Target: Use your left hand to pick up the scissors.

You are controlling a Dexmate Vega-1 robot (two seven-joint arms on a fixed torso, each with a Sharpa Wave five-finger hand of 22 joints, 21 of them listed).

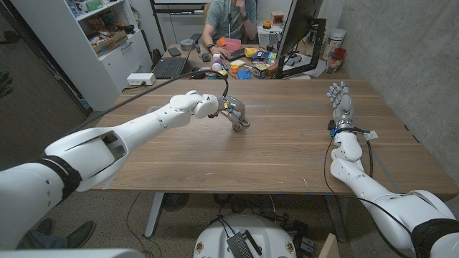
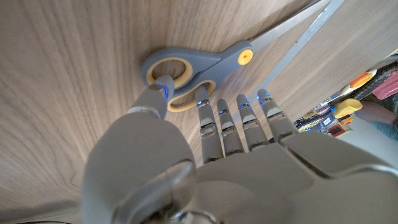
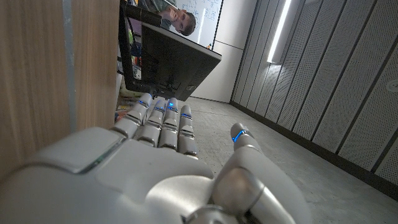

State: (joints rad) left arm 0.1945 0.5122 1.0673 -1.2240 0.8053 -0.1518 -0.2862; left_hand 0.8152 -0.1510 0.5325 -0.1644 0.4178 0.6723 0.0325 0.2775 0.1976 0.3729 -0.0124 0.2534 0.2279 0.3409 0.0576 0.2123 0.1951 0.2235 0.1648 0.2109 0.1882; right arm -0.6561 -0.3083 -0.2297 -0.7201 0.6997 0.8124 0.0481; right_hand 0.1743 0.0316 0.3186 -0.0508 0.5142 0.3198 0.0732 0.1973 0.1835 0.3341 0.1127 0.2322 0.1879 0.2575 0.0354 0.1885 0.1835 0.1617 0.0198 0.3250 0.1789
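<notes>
Grey-handled scissors (image 2: 205, 62) with yellow-lined finger loops, a yellow pivot screw and long steel blades, lying on the tabletop (image 1: 287, 143) near its middle, toward the far edge, handles under the left robot hand (image 1: 233, 115). Seen from the left wrist: thumb tip set against the rim of the larger loop, only the index fingertip at the edge of the smaller loop, blades flat on the wood and pointing away; thumb and index finger at the handles but no firm closure visible, so cannot tell whether truly gripped. Smooth grey plastic shells on the left robot hand, small blue lights at the fingertips. Walnut-brown wood grain, matte, running along the tabletop's length. Farther right, the right robot hand (image 1: 341, 100) near the right edge, well apart from the scissors, fingers straight, slightly apart and pointing toward the far side, holding nothing. Behind the tabletop, a seated person (image 1: 229, 21) at a cluttered desk, and a dark monitor (image 1: 297, 32).
</notes>
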